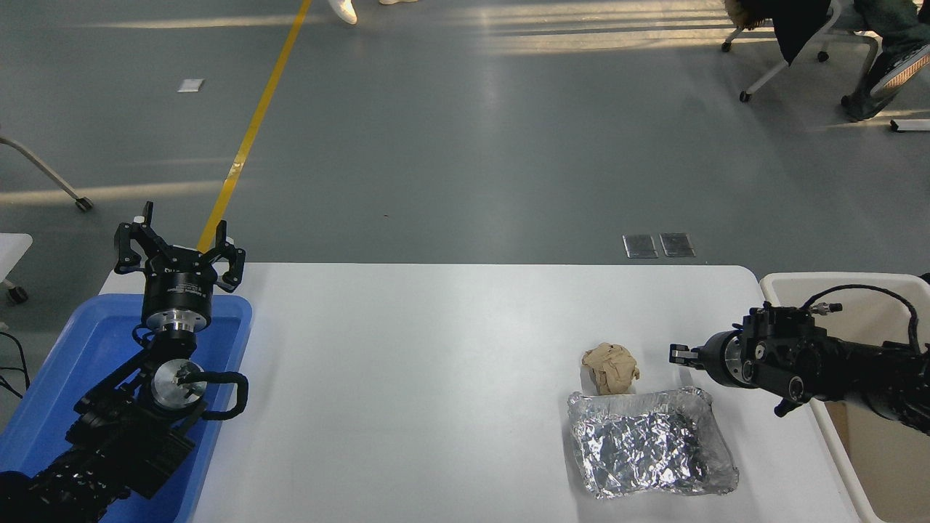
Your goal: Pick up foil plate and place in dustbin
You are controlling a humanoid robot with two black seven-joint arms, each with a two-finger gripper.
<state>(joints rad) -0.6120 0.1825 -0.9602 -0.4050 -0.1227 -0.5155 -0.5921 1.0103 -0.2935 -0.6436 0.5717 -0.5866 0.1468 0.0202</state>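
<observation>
The foil plate [650, 443] lies flat on the white table [407, 378] near the front right, crinkled and silver with a raised rim. The cream dustbin [792, 280] stands off the table's right edge. My right gripper [681, 355] points left, hovering above the table just behind the plate's far right corner, apart from it and holding nothing that I can see. Its arm reaches in over the dustbin. My left gripper [178, 243] is parked at the far left, open and empty, above the blue tray.
A small crumpled tan paper ball [610, 367] lies just behind the foil plate, left of my right gripper. A shallow blue tray [240, 319] sits at the table's left end under my left arm. Office chairs stand on the floor beyond.
</observation>
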